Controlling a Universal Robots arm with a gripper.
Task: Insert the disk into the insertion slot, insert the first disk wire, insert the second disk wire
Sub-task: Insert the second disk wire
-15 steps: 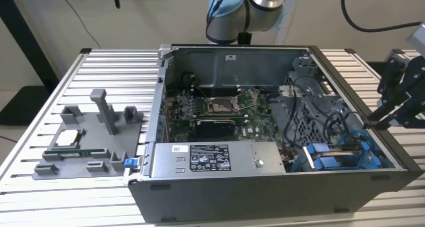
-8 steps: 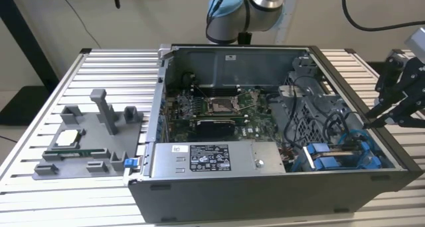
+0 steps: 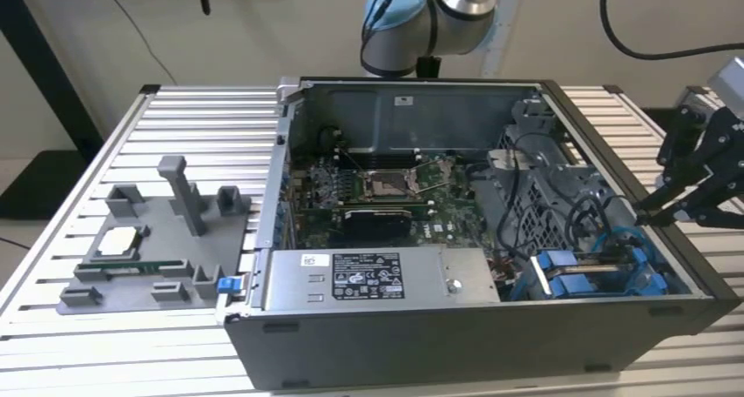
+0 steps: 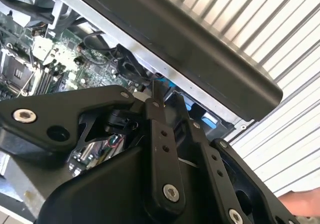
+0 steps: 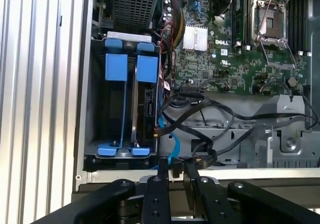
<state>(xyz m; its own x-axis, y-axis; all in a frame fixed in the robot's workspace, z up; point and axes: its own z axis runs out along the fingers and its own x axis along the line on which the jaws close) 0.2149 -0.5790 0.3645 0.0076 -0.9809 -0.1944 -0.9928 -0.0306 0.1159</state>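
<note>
slatted table (image 3: 198,101), going from the exterior view's left: grey fixture tray (image 3: 221,240) with a small square chip (image 3: 120,240) sitting on it, well apart from everything else in play.

next is the open computer case (image 3: 465,345), lying on its side. motherboard (image 3: 372,197) in the middle, labelled power supply box (image 3: 372,279) along the near wall.

insertion slot (image 3: 598,271) is at the case's end toward the exterior view's right, against the outer wall. in the first wrist view the disk (image 5: 148,108) is already down in the slot (image 5: 95,98), edge-on, with its blue carrier tab (image 5: 147,68) at the top. a second blue tab (image 5: 116,66) sits just beside it.

black cables (image 5: 200,106) loop loose just beside the bay, over the grey metal next to the board. a blue cable (image 5: 172,149) curls at the disk's end nearest the gripper.

gripper (image 3: 645,214) hangs just outside the case wall by the bay, angled in toward it. in the first wrist view its tip (image 5: 176,166) is near the cable ends at the bay's edge, with something dark right at it. can't tell if it's clamped on anything or just open.
</note>
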